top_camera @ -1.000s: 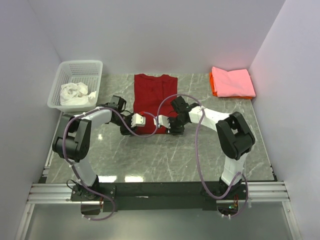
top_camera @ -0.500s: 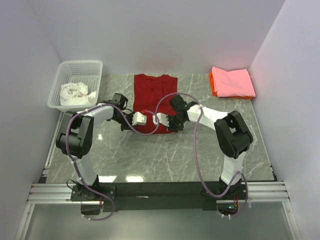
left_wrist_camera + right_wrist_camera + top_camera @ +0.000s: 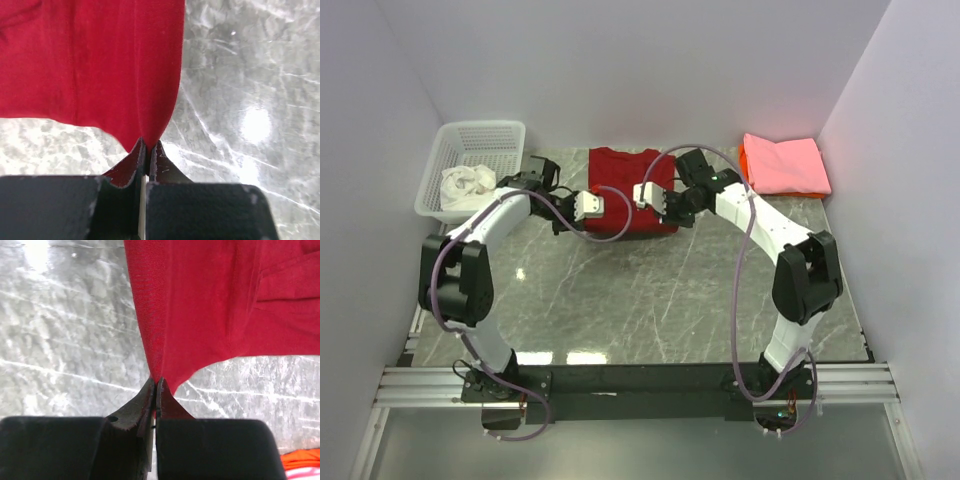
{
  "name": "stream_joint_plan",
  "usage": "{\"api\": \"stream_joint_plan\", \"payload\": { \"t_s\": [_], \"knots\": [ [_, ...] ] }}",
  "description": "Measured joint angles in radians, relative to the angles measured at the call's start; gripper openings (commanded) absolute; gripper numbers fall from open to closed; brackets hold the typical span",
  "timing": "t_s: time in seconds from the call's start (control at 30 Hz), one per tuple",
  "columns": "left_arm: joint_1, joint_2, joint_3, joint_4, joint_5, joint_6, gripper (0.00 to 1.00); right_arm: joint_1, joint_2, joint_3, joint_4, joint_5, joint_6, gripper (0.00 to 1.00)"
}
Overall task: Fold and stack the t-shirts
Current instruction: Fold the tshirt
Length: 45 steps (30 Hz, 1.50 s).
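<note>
Top external: basket (image 3: 433, 185) L, tees (image 3: 785, 165) R

The deep red shirt (image 3: 625, 170) lies at the far middle of the table (image 3: 650, 300). Its near edge is raised and pinched at two corners (the left gripper (image 3: 146, 146) clamps the left corner and the right gripper (image 3: 155, 384) the right one). The pink shirt (image 3: 785, 165) lies folded flat at the far right on top of the orange shirt (image 3: 744, 178), which shows only as a rim. The white shirt (image 3: 468, 187) sits crumpled in the basket (image 3: 480, 128) at the far left.
</note>
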Motion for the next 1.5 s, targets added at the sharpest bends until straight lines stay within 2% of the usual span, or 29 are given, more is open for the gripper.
{"api": "stream_joint_plan", "payload": {
  "t_s": [0.13,0.23,0.43,0.6,0.7,0.83,1.1,1.5],
  "knots": [
    [-0.003,-0.078,-0.024,-0.017,0.006,-0.005,0.01,0.007,-0.06,-0.05,-0.014,0.001,-0.002,0.0],
    [-0.021,-0.167,-0.093,-0.047,0.009,-0.003,0.01,0.033,-0.148,-0.157,-0.019,0.001,-0.001,0.0],
    [-0.092,-0.444,-0.282,-0.197,0.038,-0.008,0.0,0.181,-0.426,-0.382,-0.11,-0.008,0.018,0.0],
    [-0.102,-0.705,-0.306,-0.38,0.103,-0.04,0.0,0.286,-0.623,-0.369,-0.249,-0.07,0.093,0.0],
    [-0.104,-0.758,-0.257,-0.464,0.129,-0.076,0.0,0.286,-0.648,-0.301,-0.293,-0.087,0.127,0.0],
    [-0.103,-0.687,-0.177,-0.478,0.127,-0.109,0.0,0.241,-0.591,-0.251,-0.307,-0.089,0.121,0.0],
    [-0.046,-0.412,-0.116,-0.422,0.114,-0.108,0.0,0.134,-0.356,-0.195,-0.318,-0.096,0.047,0.0],
    [0.01,-0.146,0.084,-0.407,0.115,-0.056,0.01,0.026,-0.096,0.06,-0.403,-0.128,-0.087,0.0]
  ]
}}
